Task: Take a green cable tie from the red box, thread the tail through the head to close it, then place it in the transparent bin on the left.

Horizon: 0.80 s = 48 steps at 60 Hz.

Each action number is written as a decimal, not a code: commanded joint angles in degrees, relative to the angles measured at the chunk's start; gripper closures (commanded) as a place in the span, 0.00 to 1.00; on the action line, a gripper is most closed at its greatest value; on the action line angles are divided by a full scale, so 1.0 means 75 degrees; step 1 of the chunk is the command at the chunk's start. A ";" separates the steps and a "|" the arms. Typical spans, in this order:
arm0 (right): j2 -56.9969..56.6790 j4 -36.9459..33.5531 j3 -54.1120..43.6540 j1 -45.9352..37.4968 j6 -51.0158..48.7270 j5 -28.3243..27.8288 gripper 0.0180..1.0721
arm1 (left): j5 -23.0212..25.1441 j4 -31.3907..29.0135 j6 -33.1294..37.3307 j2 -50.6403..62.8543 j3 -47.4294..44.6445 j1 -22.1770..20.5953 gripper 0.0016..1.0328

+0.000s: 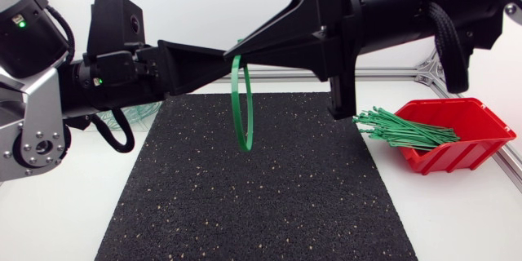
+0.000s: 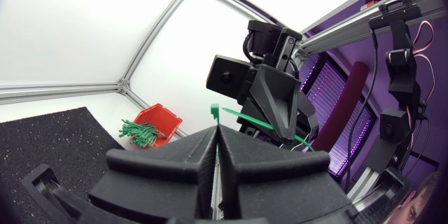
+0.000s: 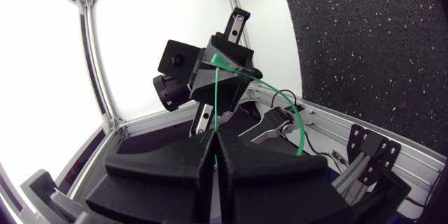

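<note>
Above the black mat (image 1: 269,196) my two grippers meet tip to tip. A green cable tie (image 1: 241,102) hangs from them as a loop. My left gripper (image 1: 229,58) is shut on the tie near its head (image 2: 214,110), which sticks out just past the left gripper (image 2: 215,131). My right gripper (image 1: 245,48) is shut on the tie's strip (image 3: 218,101), which runs out of the right gripper (image 3: 215,138) toward the left one. The red box (image 1: 469,130) holds several green ties (image 1: 404,128) at the right. The transparent bin (image 1: 137,115) is mostly hidden behind my left arm.
The red box (image 2: 159,121) stands off the mat's right edge, near the frame rail at the back. The mat under the hanging loop has nothing on it.
</note>
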 commanded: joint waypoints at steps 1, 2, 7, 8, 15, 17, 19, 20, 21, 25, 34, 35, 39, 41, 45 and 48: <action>-0.0126 -0.0087 0.0224 -0.0042 0.0202 -0.0005 0.95 | 0.0028 0.0133 -0.0176 -0.0029 -0.0193 0.0070 0.97; -0.0126 -0.0087 0.0224 -0.0042 0.0202 -0.0005 0.95 | 0.0028 0.0145 -0.0176 -0.0005 -0.0181 0.0081 0.97; -0.0090 -0.0064 0.0189 -0.0031 0.0202 -0.0005 0.95 | 0.0016 0.0145 -0.0164 0.0030 -0.0169 0.0070 0.97; -0.0067 -0.0064 0.0189 -0.0031 0.0202 -0.0016 0.95 | 0.0028 0.0145 -0.0164 0.0030 -0.0169 0.0070 0.97; -0.0044 -0.0029 0.0107 -0.0031 0.0202 -0.0028 0.95 | 0.0016 0.0145 -0.0187 0.0018 -0.0146 0.0035 0.97; -0.0044 -0.0029 0.0107 -0.0042 0.0202 -0.0040 0.95 | 0.0016 0.0145 -0.0187 0.0018 -0.0146 0.0035 0.97; -0.0044 -0.0029 0.0107 -0.0031 0.0202 -0.0040 0.95 | 0.0028 0.0145 -0.0199 0.0018 -0.0134 0.0011 0.97; -0.0055 -0.0029 0.0107 -0.0031 0.0202 -0.0040 0.95 | 0.0028 0.0145 -0.0211 0.0018 -0.0134 -0.0001 0.97; -0.0055 -0.0029 0.0107 -0.0031 0.0214 -0.0040 0.95 | 0.0028 0.0145 -0.0211 0.0018 -0.0134 -0.0001 0.97; -0.0067 -0.0029 0.0107 0.0016 0.0214 -0.0040 0.95 | 0.0028 0.0145 -0.0258 0.0042 -0.0099 -0.0024 0.97; -0.0044 -0.0017 0.0095 0.0063 0.0226 -0.0040 0.95 | 0.0016 0.0145 -0.0281 0.0147 0.0018 -0.0130 0.97; -0.0044 -0.0005 0.0095 0.0075 0.0226 -0.0040 0.95 | 0.0016 0.0145 -0.0281 0.0171 0.0030 -0.0130 0.97; -0.0008 0.0042 0.0072 0.0075 0.0237 -0.0040 0.95 | 0.0016 0.0145 -0.0293 0.0264 0.0124 -0.0141 0.97; 0.0003 0.0054 0.0060 0.0075 0.0237 -0.0040 0.95 | 0.0016 0.0145 -0.0293 0.0264 0.0135 -0.0165 0.97; -0.0020 0.0100 0.0013 0.0075 0.0237 -0.0040 0.95 | 0.0004 0.0145 -0.0293 0.0253 0.0135 -0.0176 0.97; -0.0055 0.0136 -0.0057 0.0063 0.0237 -0.0040 0.95 | -0.0007 0.0145 -0.0293 0.0264 0.0171 -0.0176 0.97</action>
